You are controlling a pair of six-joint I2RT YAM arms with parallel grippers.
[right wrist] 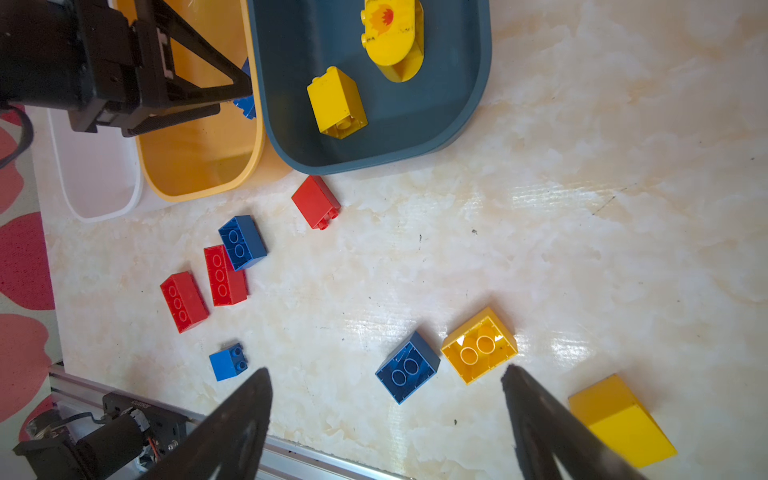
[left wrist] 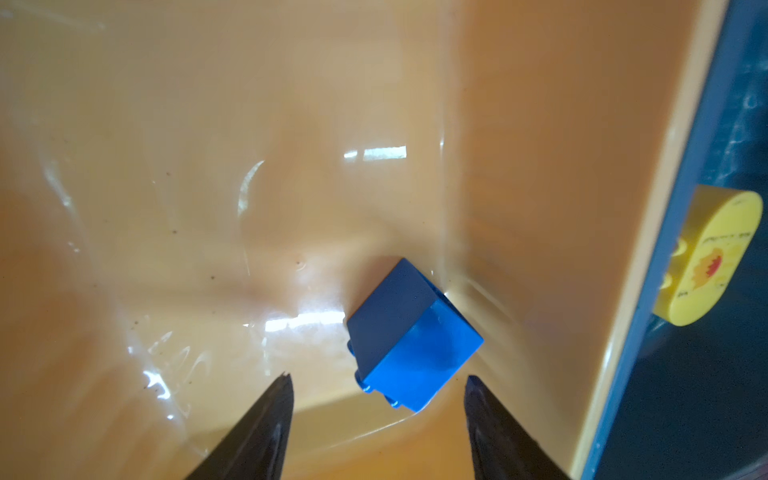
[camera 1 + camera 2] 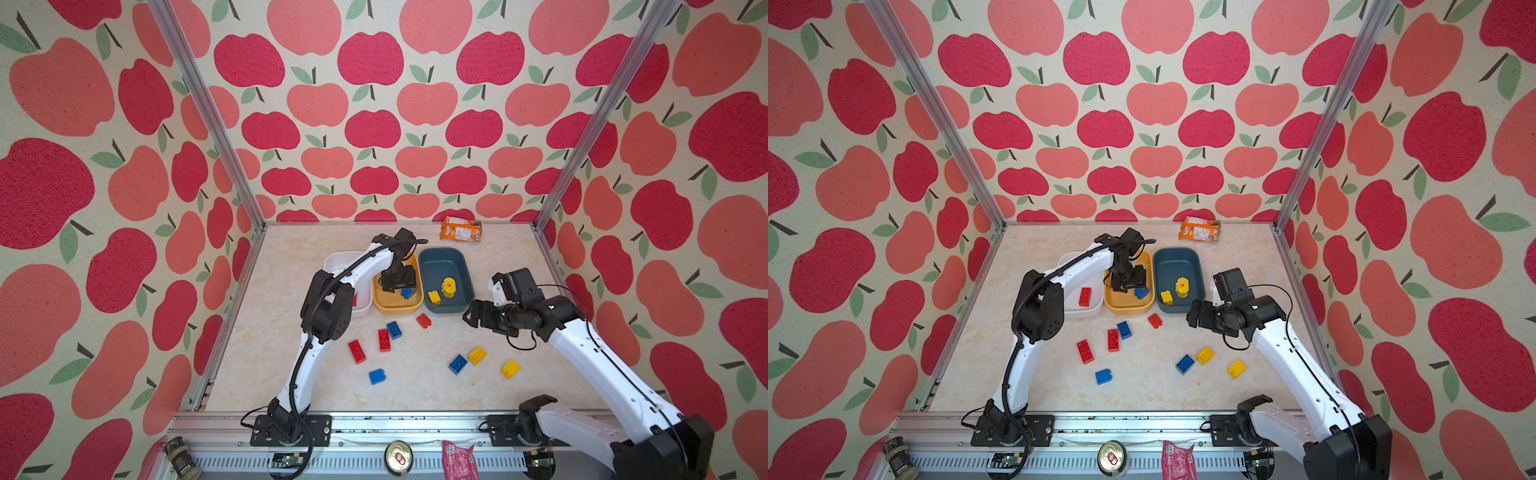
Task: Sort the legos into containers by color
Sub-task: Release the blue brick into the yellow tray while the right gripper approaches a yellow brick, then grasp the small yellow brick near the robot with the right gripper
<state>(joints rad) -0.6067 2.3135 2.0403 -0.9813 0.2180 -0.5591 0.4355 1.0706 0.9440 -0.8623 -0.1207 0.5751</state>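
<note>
Our left gripper (image 2: 378, 380) hangs in the yellow tub (image 2: 208, 166), jaws partly apart, gripping nothing. The blue brick (image 2: 411, 336) lies tipped just beyond the tips, studs sideways, by the tub's near right wall. Our right gripper (image 1: 385, 370) gapes wide and empty over the table (image 1: 540, 208). A top view shows a red brick (image 3: 1085, 296) in the white tub (image 3: 1096, 307), which the wrist views miss.

Bright even light, glare streaking yellow tub (image 2: 166, 124).

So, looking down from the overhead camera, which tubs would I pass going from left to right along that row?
In a top view: white tub → yellow tub → dark blue-grey tub.
</note>
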